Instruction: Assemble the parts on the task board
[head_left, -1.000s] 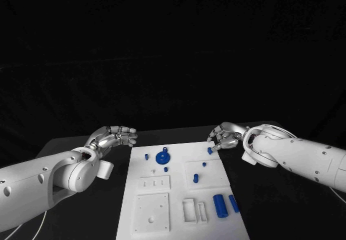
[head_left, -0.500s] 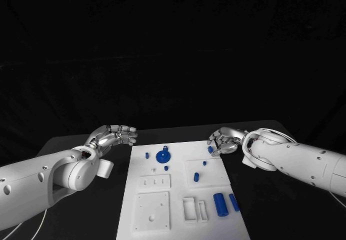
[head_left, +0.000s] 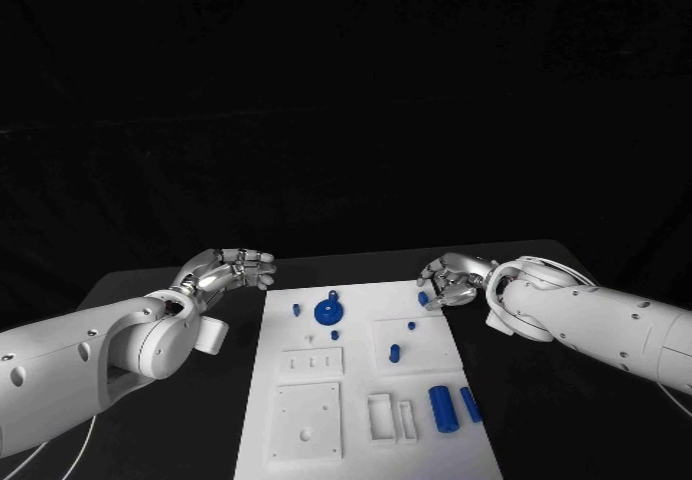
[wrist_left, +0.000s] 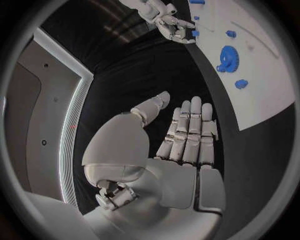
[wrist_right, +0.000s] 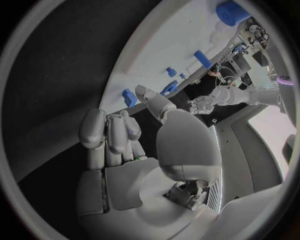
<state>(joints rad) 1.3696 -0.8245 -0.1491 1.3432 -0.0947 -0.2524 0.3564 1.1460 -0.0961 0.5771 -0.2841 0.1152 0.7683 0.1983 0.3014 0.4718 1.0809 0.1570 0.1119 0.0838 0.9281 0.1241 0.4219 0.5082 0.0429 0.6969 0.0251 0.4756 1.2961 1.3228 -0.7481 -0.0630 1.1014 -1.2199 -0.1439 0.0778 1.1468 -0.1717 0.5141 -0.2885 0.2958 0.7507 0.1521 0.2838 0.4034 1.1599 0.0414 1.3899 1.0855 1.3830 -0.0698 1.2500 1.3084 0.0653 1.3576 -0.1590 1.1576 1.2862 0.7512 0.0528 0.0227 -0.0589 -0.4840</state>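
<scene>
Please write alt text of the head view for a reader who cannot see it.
A white rectangular task board with small blue parts lies on a black table between two silver hands. The right hand reaches a small blue peg at the board's far right corner; the left hand hovers beside the far left corner.

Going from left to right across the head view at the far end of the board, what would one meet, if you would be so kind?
Left hand → blue gear → small blue part at the task board's far right edge → right hand.
</scene>
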